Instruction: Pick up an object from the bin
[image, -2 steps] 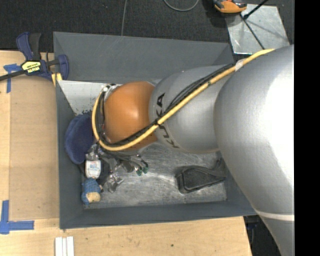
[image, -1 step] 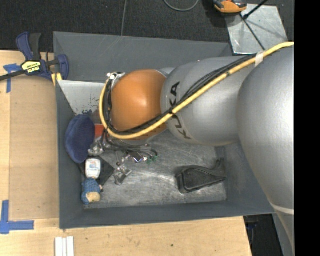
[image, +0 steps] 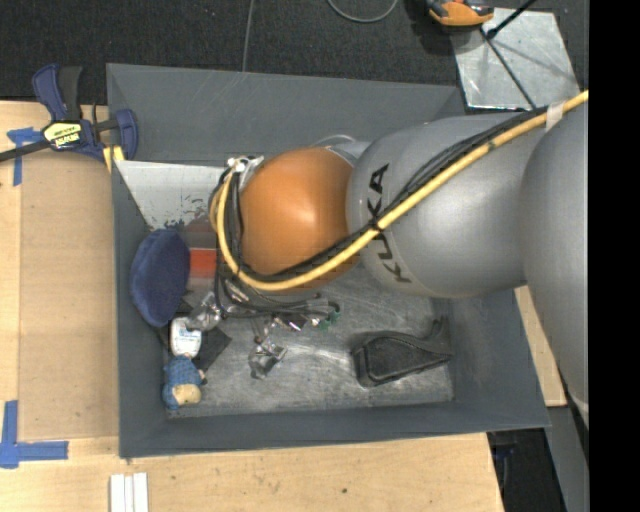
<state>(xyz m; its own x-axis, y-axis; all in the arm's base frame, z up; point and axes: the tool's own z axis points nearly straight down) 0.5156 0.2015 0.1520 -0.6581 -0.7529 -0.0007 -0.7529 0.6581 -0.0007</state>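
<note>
The gripper (image: 232, 298) is low in the left half of the bin (image: 300, 100), tucked under the arm's orange cover (image: 290, 210). Its two shiny fingers and its wiring show below that cover, but it cannot be told whether it is open or closed, nor what it touches.

Taking the gripper as the centre of the clock, the nearest things are these:

- One red block (image: 203, 263) lies just beside it at 10 o'clock, partly under the cover's rim.
- One dark blue rounded cap (image: 160, 275) leans against the left wall at 9 o'clock, touching the red block's side.
- One small white-and-blue roll (image: 185, 337) is at 8 o'clock, with one flat black scrap (image: 214, 346) just beside it.
- One small blue figure with a tan base (image: 181, 384) is at 7 o'clock, in the bin's near left corner.
- One black wedge-shaped piece (image: 400, 358) lies alone at 4 o'clock, well apart from the others.

The bin holds all six things on its scratched grey floor. Most of them are crowded to the left, where the gripper is.
</note>
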